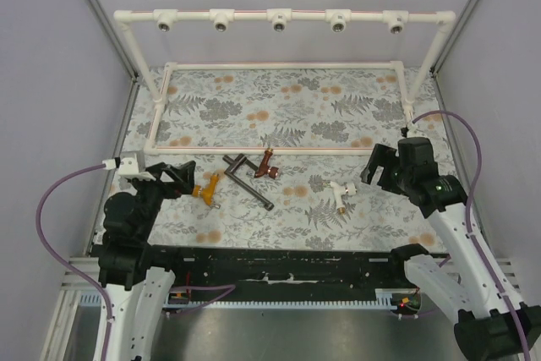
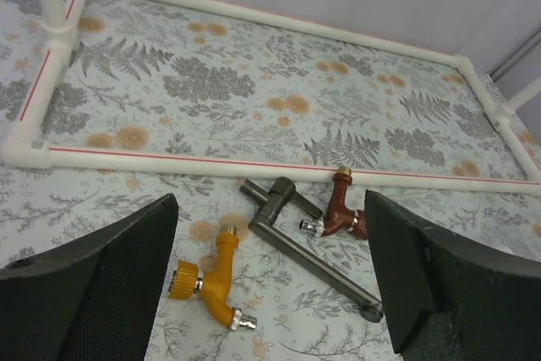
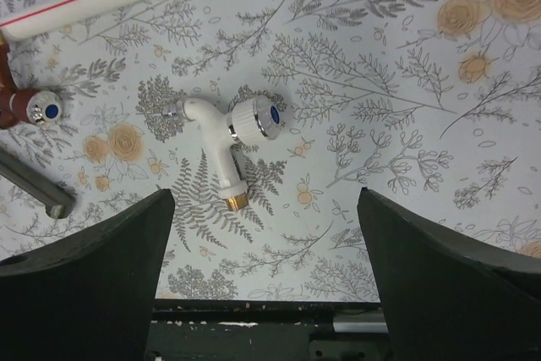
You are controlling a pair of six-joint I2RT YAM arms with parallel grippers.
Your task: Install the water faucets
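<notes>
Floral-print table [image 1: 338, 112], grey walls around. All four faucets lie loose on near strip, none installed yet.
Orange-yellow faucet [image 2: 221, 281] sits between my left fingers [image 2: 118, 285]: spread wide, holding nothing, likely lined up for pick.
White faucet [image 3: 228, 137] just ahead of my right fingers [image 3: 93, 268]: also wide, empty.
Dark grey faucet [image 1: 247, 179] and red-brown faucet [image 1: 268, 163] lie between those, just beside each other.
Beyond: white pipe frame [image 1: 279, 65] flat on table, then raised rail [image 1: 254, 14] at far edge, five tee sockets, no faucet in any.
</notes>
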